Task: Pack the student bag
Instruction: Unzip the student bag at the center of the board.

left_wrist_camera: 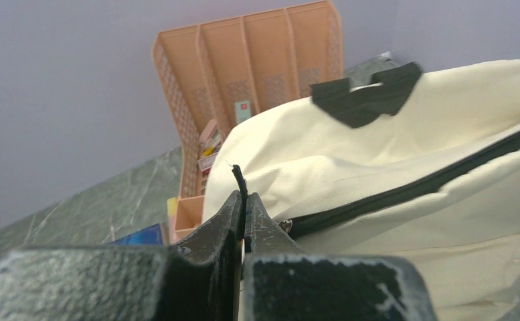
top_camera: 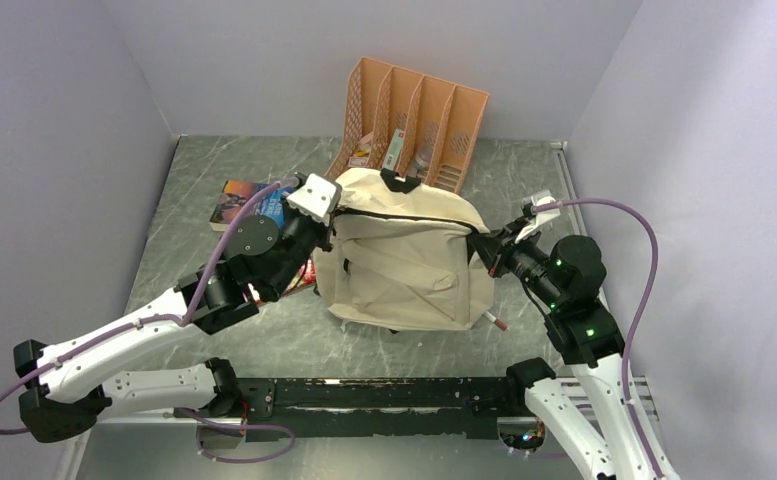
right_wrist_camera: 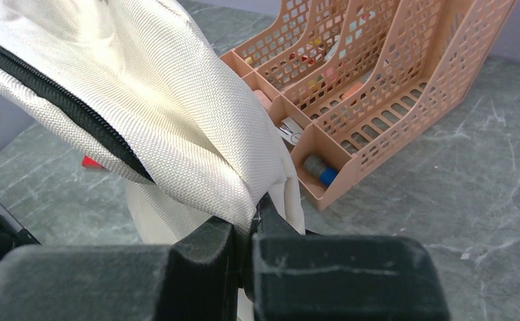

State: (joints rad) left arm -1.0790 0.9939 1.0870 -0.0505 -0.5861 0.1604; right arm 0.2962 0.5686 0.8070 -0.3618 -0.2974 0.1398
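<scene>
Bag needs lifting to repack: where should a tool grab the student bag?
The black top handle of the student bag, from above: it stands proud of the slack fabric, and the orange organizer crowds its far side.

The student bag [top_camera: 404,262], made of cream woven fabric, is being held upright just in front of the orange file organizer [top_camera: 414,120], with its top end up. It is bulging and creasing, front face looking toward the robot. Its dark zipper [left_wrist_camera: 404,190] is running shut where it shows, and a black handle loop [left_wrist_camera: 367,100] is sitting at the top end.
</scene>
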